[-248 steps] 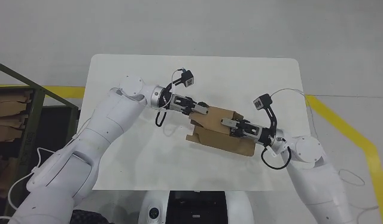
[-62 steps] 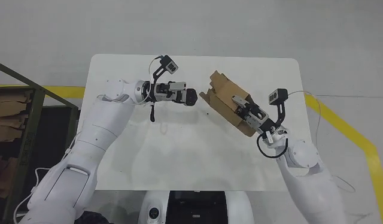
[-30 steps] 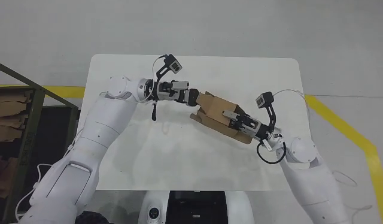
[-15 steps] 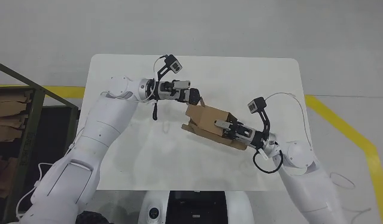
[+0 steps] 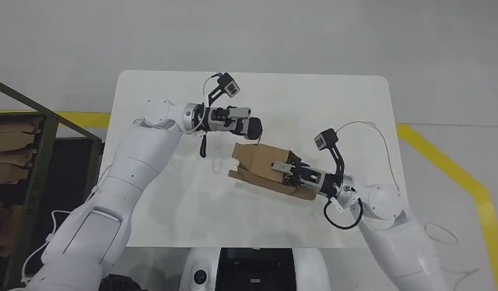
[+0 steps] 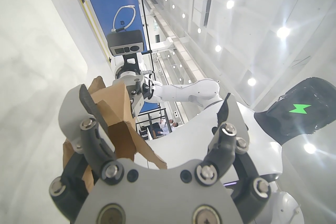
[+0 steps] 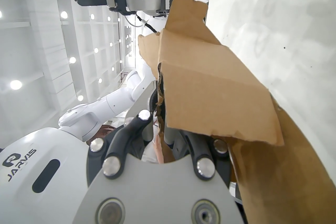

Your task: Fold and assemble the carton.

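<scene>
Two grippers are at one brown carton (image 5: 258,159), which is over the middle of the white table (image 5: 334,104), a little toward the robot's right side. The carton is only partly folded. In the top view it lies long and slanted, with loose flaps standing out at the end that points to the robot's left. The right gripper (image 5: 282,169) reaches over the carton near its middle, and its fingers are closed on a cardboard wall. In the right wrist view the rough edge of this wall goes down between the fingers, and one finger is hidden behind the panel. The left gripper (image 5: 254,127) is just beside the far edge of the carton, with its fingers spread wide and nothing between them. In the left wrist view one dark pad (image 6: 90,107) is very close to a raised flap, but I cannot tell if it touches the cardboard. I also cannot tell if the carton rests on the table or is held a little above it. On the floor beside the table runs a yellow line (image 5: 440,159), and at the robot's left stands a rack (image 5: 54,147) with flat brown cardboard sheets.
</scene>
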Robot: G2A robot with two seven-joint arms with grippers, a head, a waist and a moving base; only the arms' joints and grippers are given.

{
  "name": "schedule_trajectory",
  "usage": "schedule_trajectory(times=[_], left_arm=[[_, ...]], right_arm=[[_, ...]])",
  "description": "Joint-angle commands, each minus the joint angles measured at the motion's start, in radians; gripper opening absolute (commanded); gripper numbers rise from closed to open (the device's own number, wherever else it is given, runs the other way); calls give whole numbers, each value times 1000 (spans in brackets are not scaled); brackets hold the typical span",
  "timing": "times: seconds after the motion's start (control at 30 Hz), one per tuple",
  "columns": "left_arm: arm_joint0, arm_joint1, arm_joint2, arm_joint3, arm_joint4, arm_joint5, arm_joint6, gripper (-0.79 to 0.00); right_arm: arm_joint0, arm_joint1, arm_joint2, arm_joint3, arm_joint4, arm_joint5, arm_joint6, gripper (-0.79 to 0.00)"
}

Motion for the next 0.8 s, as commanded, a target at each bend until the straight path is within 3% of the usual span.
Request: schedule_trajectory(times=[0.0,0.3,0.77], left_arm=[[-1,-2,3,-1,-3,2,-2,0],[-6,-9,18,5,-6,8,-8,0],[2,-7,-5,24,-9,2,-2,0]], right_arm=[[2,0,-9,0,-2,3,-3,-785],[11,-3,-30,10,5,9,-36,-785],[3,5,49,27,65,-9,-113,-785]])
